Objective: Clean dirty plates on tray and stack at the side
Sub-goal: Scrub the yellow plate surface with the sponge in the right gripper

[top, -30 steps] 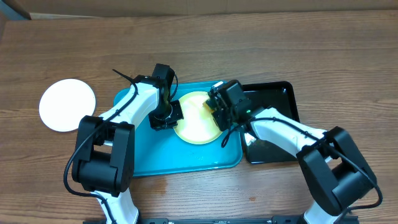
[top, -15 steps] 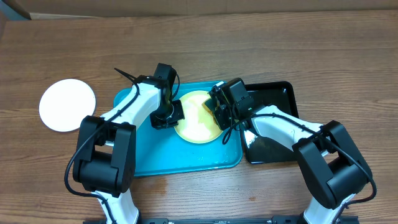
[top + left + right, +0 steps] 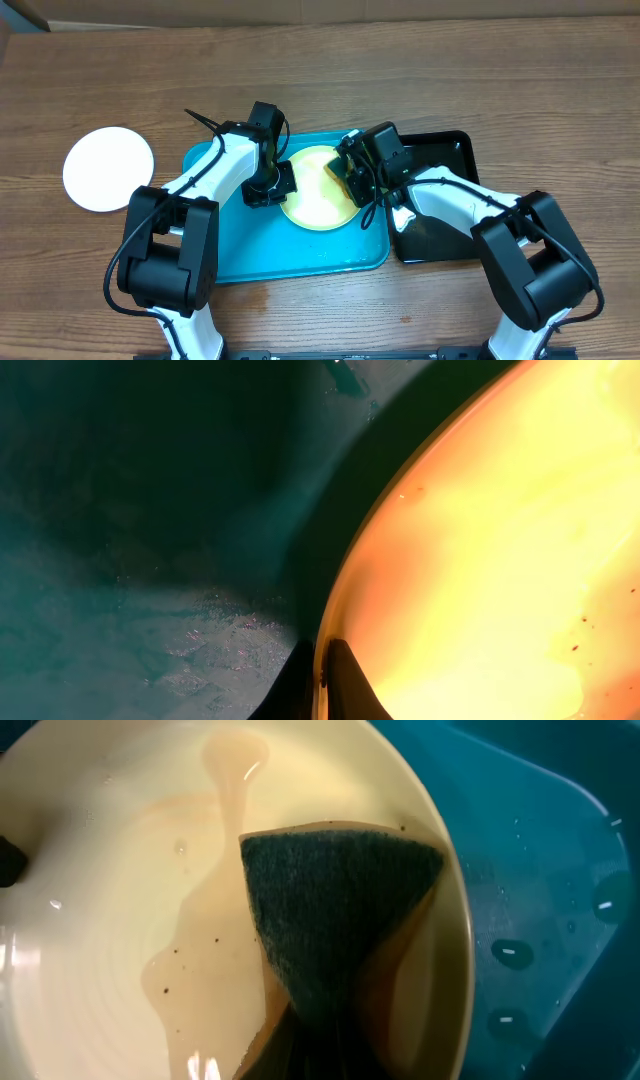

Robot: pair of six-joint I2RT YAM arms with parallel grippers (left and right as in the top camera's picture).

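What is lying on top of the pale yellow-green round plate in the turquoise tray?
A dark green scouring sponge and thin brownish liquid with dark specks. The pale yellow-green plate surface under the sponge is hidden.

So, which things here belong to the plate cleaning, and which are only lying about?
In the job: yellow plate, sponge, turquoise tray, white plate set aside.
Lying about: black tray, as far as I can see.
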